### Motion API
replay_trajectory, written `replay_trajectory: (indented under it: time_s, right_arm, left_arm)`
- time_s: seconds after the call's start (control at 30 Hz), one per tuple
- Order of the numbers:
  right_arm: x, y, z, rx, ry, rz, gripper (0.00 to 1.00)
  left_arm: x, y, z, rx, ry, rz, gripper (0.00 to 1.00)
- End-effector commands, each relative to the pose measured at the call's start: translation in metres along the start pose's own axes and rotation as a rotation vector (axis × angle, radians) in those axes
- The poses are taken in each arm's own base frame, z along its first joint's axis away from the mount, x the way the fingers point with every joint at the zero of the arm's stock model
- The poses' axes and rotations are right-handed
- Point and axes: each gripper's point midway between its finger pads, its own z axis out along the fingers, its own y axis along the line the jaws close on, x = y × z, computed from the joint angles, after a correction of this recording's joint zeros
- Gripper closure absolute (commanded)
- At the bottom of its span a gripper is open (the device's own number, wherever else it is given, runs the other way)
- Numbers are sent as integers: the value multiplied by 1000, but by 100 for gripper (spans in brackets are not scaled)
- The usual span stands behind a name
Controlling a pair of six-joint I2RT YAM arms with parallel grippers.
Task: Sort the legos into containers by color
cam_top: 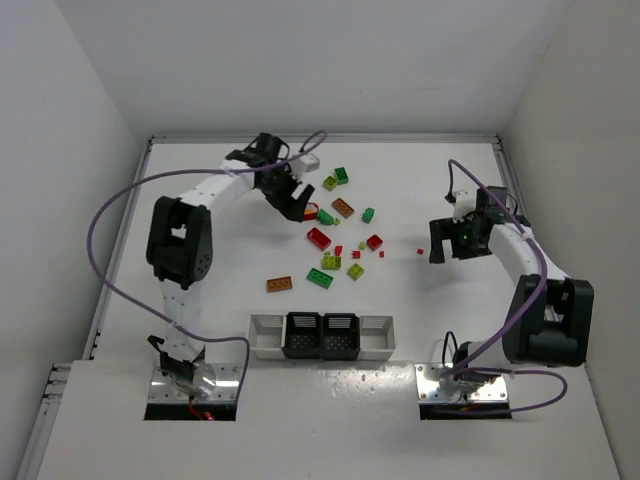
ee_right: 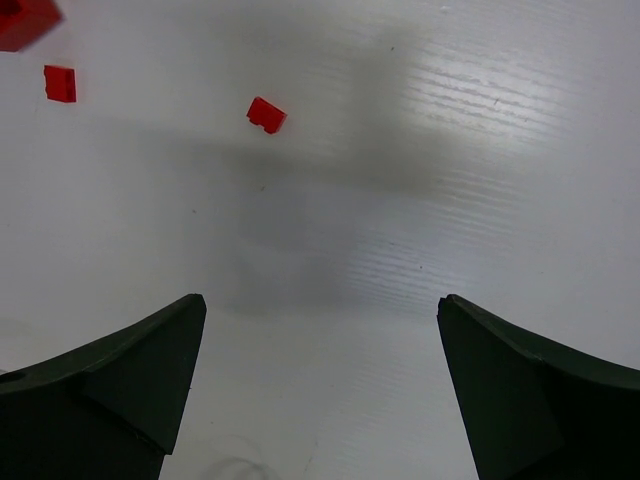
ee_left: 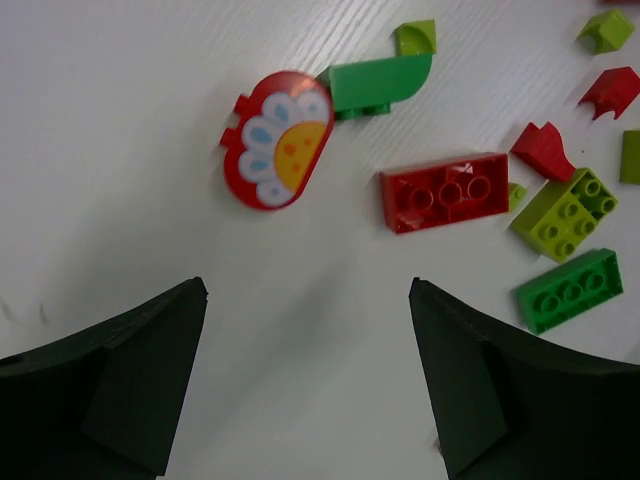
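The legos [cam_top: 340,235] lie scattered mid-table: red, green, yellow-green and brown-orange bricks. The containers [cam_top: 266,337] stand as a row of four bins near the front, outer white, inner black. My left gripper [cam_top: 297,208] is open and empty at the left edge of the pile. In its wrist view the gripper [ee_left: 308,290] hovers just short of a red oval flower piece [ee_left: 277,138], a green curved piece [ee_left: 380,82] and a red brick [ee_left: 445,191]. My right gripper [cam_top: 438,246] is open and empty; in its wrist view [ee_right: 322,300] a tiny red brick [ee_right: 266,115] lies ahead.
A brown-orange brick [cam_top: 279,284] lies apart, left of the pile, toward the bins. A yellow-green brick [ee_left: 567,212] and a green brick [ee_left: 570,290] lie to the right of the left fingers. White walls enclose the table. Purple cables loop off both arms.
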Motion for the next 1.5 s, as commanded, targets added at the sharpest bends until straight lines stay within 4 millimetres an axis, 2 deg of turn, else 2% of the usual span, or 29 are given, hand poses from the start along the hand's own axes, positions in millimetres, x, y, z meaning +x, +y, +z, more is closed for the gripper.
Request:
replay_trajectory:
  time_s: [0.0, 0.03, 0.1, 0.23, 0.4, 0.5, 0.57, 0.6, 0.7, 0.8, 0.9, 0.93, 0.97, 1.0, 1.17, 1.3, 1.33, 1.4, 1.43, 1.47]
  right_arm:
    - [-5, 8, 2, -50, 5, 5, 0]
    - [-4, 8, 3, -54, 21, 10, 0]
    - [-6, 9, 5, -64, 21, 10, 0]
    - [-3, 10, 9, -78, 36, 16, 0]
    - [-2, 11, 14, -91, 51, 21, 0]
    - [0, 11, 16, -93, 60, 24, 0]
    - [0, 11, 16, -93, 60, 24, 0]
    - [0, 11, 16, -93, 60, 24, 0]
    - [0, 11, 16, -93, 60, 24, 0]
    - [2, 11, 17, -96, 68, 27, 0]
    - [0, 11, 16, -96, 68, 27, 0]
    - [0, 11, 16, -96, 68, 27, 0]
    - [0, 11, 16, -96, 68, 27, 0]
    - [0, 11, 16, -96, 68, 27, 0]
    - [0, 11, 16, -96, 68, 27, 0]
    - [2, 12, 15, -98, 77, 29, 0]
    - [0, 13, 14, -107, 74, 30, 0]
    - [-2, 13, 12, -104, 64, 27, 1]
    - [-5, 15, 9, -105, 52, 4, 1]
    - [-7, 19, 8, -108, 46, -10, 1]
  left_arm:
    - [-5, 5, 23, -37, 52, 85, 12]
    - [-14, 5, 28, -49, 40, 104, 12]
    - [-17, 8, 41, -51, 49, 110, 12]
    - [-13, 17, 56, -63, 71, 104, 12]
    - [-13, 23, 63, -72, 77, 113, 13]
    - [-6, 24, 70, -64, 94, 107, 13]
    - [-14, 25, 70, -63, 72, 126, 13]
    - [-11, 25, 73, -60, 80, 123, 13]
    - [-18, 23, 75, -59, 69, 147, 14]
    - [-21, 13, 79, -45, 71, 175, 17]
    - [-24, 4, 85, -41, 75, 203, 22]
    - [-22, 2, 90, -42, 87, 208, 29]
    - [-25, 2, 89, -45, 79, 211, 29]
    - [-27, -3, 90, -39, 80, 220, 36]
    - [-27, -5, 94, -42, 84, 228, 46]
    - [-26, -3, 91, -59, 92, 228, 64]
    - [-18, -3, 93, -61, 110, 214, 67]
    - [-22, -7, 81, -66, 98, 218, 73]
    - [-35, -8, 68, -83, 57, 210, 75]
    - [-31, -6, 62, -91, 54, 193, 77]
